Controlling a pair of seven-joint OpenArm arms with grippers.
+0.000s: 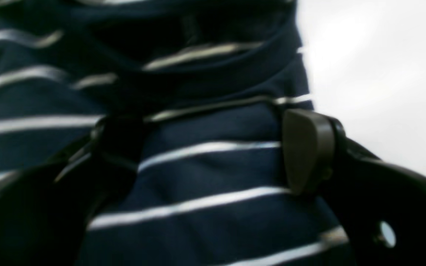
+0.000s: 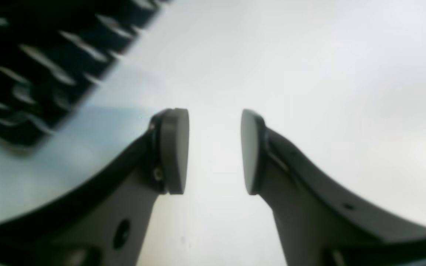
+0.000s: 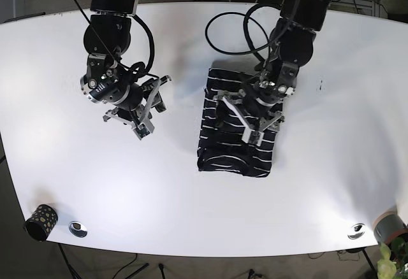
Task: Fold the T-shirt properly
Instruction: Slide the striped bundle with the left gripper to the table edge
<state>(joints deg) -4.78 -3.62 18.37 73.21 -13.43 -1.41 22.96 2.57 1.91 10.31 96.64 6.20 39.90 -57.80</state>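
The T-shirt [image 3: 231,151], navy with thin white stripes, lies folded into a narrow rectangle in the middle of the white table [image 3: 331,164]. My left gripper [image 3: 246,121] presses on it and slides it along. In the left wrist view the striped T-shirt [image 1: 205,207] fills the space under and between the spread fingers of the left gripper [image 1: 213,151], which is open. My right gripper [image 3: 150,109] is off to the shirt's left above bare table. The right wrist view shows the right gripper [image 2: 215,151] open and empty, with the T-shirt [image 2: 39,55] edge at its upper left.
A dark dotted cup [image 3: 41,221] and a metal disc [image 3: 78,228] sit at the near left corner. Another disc [image 3: 356,230] and a plant [image 3: 390,261] are at the near right. Black cables [image 3: 233,27] loop from my arms above the table.
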